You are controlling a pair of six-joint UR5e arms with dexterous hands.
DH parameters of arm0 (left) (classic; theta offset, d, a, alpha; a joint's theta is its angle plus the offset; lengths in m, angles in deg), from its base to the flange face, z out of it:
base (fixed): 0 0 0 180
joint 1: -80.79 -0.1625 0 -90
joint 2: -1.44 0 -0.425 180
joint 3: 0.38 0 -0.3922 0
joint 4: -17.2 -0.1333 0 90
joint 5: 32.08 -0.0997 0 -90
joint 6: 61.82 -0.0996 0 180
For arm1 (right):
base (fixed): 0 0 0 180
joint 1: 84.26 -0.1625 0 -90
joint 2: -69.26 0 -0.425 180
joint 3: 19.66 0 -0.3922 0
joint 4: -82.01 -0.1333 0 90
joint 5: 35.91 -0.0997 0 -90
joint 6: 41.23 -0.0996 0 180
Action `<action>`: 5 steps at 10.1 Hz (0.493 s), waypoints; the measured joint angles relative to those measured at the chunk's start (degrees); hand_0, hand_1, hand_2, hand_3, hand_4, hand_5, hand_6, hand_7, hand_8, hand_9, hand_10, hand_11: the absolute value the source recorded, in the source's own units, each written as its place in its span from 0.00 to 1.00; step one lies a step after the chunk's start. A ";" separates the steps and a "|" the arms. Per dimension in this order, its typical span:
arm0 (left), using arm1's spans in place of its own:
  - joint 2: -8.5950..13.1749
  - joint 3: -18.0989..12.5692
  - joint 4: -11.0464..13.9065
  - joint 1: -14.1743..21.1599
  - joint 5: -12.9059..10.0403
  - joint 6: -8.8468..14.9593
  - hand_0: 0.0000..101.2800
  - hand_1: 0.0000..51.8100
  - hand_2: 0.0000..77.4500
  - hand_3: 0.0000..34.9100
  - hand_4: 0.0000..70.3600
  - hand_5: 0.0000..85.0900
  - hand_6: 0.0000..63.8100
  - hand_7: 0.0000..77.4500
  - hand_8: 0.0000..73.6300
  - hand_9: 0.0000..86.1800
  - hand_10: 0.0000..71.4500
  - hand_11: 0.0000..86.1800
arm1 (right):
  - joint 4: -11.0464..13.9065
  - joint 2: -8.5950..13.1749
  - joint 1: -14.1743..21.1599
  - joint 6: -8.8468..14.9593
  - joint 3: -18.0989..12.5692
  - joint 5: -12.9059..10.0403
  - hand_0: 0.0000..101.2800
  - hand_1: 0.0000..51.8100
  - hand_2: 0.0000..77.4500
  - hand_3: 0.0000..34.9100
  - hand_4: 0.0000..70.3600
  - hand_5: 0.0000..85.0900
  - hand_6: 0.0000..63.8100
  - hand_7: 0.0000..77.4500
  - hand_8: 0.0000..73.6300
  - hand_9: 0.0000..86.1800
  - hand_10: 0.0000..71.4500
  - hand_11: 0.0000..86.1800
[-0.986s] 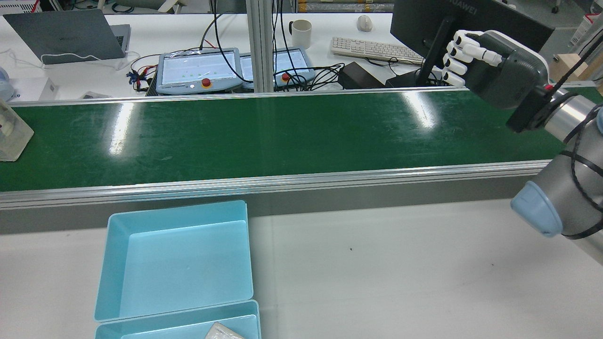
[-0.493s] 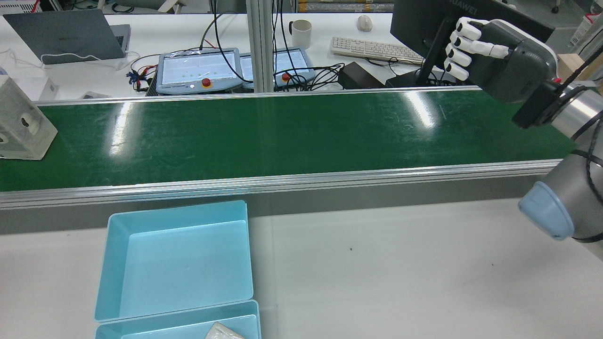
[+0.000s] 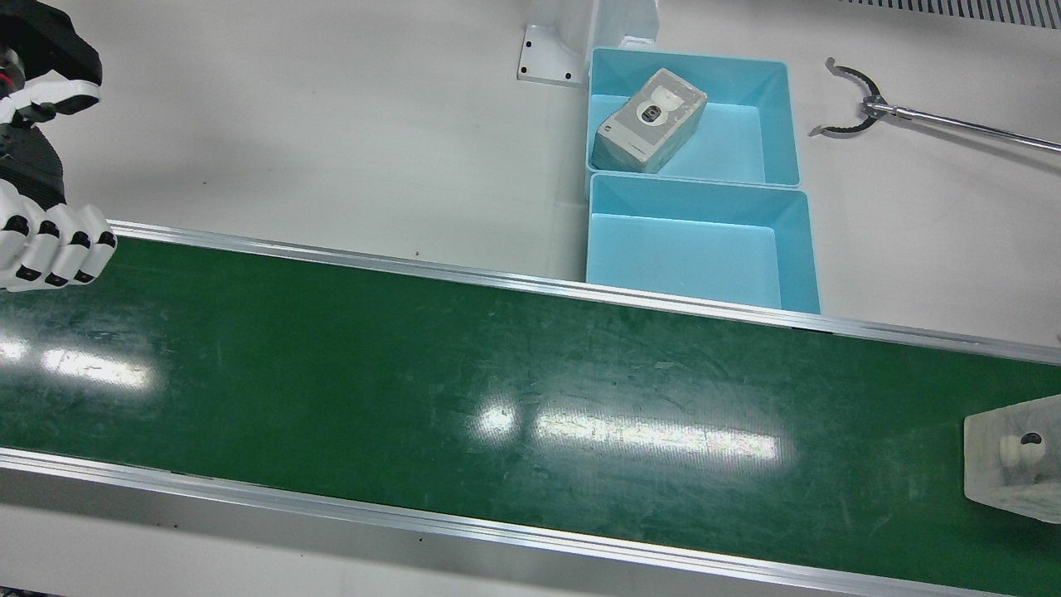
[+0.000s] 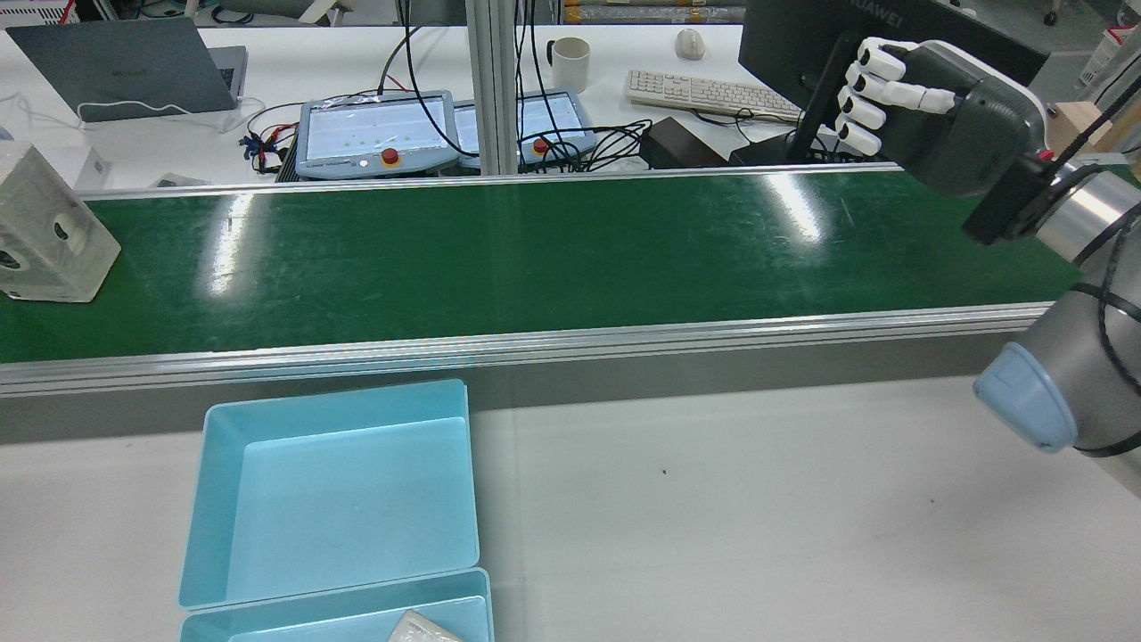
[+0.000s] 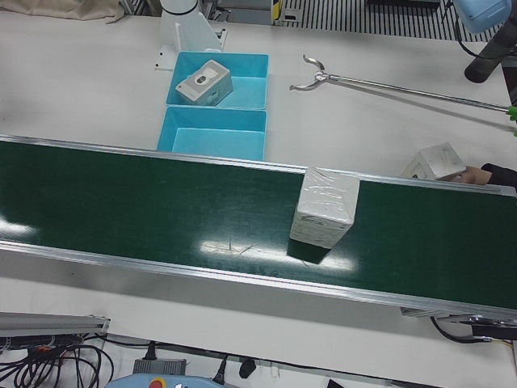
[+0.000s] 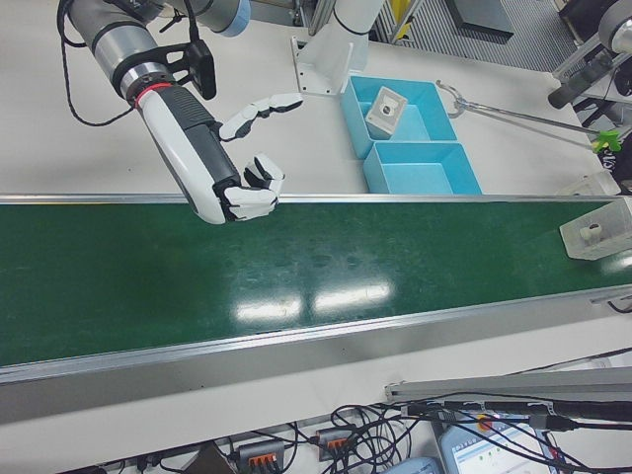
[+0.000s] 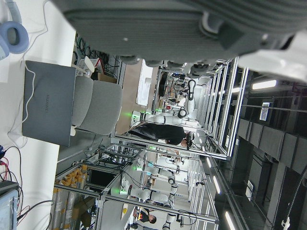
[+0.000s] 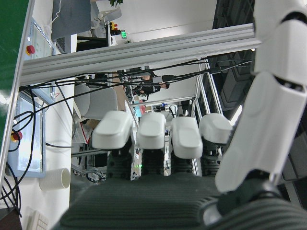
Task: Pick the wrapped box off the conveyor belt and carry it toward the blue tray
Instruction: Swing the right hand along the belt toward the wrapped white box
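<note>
The wrapped box [image 4: 49, 230] stands on the green conveyor belt [image 4: 535, 250] at its far left end in the rear view, and nothing touches it. The right hand [image 6: 237, 163] hangs above the other end of the belt, well apart from the box; it holds nothing, its fingers [image 6: 259, 193] are curled loosely and the thumb points away from them. The left hand [image 7: 158, 28] shows only in its own view as a dark underside, but it is spread open. Two blue trays sit on the white bench [image 4: 758, 499] beside the belt. The near blue tray [image 3: 700, 249] is empty, and the second tray [image 3: 767, 124] behind it contains another box [image 3: 651, 121]. A long grabber tool [image 3: 903, 112] lies on the bench near the trays
</note>
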 joint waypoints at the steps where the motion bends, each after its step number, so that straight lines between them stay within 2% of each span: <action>1: 0.00 0.00 0.00 0.00 0.00 0.00 0.00 0.00 0.01 0.00 0.00 0.01 0.00 0.01 0.01 0.00 0.00 0.00 | 0.33 1.36 2.86 0.56 0.13 -4.04 0.45 0.04 0.25 0.02 0.78 0.82 0.98 0.90 0.95 0.81 0.98 0.81; 3: 0.00 0.00 0.00 0.00 0.00 0.00 0.00 0.00 0.01 0.00 0.00 0.01 0.00 0.01 0.01 0.00 0.00 0.00 | 0.71 4.42 9.98 1.89 0.60 -12.35 0.45 0.04 0.27 0.02 0.81 0.82 0.98 0.90 0.95 0.81 0.98 0.81; 4: 0.00 0.00 0.00 0.00 0.00 0.00 0.00 0.00 0.01 0.00 0.00 0.01 0.00 0.01 0.01 0.00 0.00 0.00 | 0.83 6.20 13.23 3.27 1.17 -15.77 0.52 0.07 0.44 0.01 0.77 0.83 0.98 0.90 0.77 0.82 0.82 0.81; 5: 0.01 0.00 0.00 0.00 0.00 0.00 0.00 0.00 0.01 0.00 0.00 0.01 0.00 0.01 0.01 0.00 0.01 0.00 | 0.90 7.84 16.50 4.61 1.79 -19.37 0.52 0.07 0.44 0.01 0.77 0.83 0.98 0.90 0.77 0.82 0.82 0.81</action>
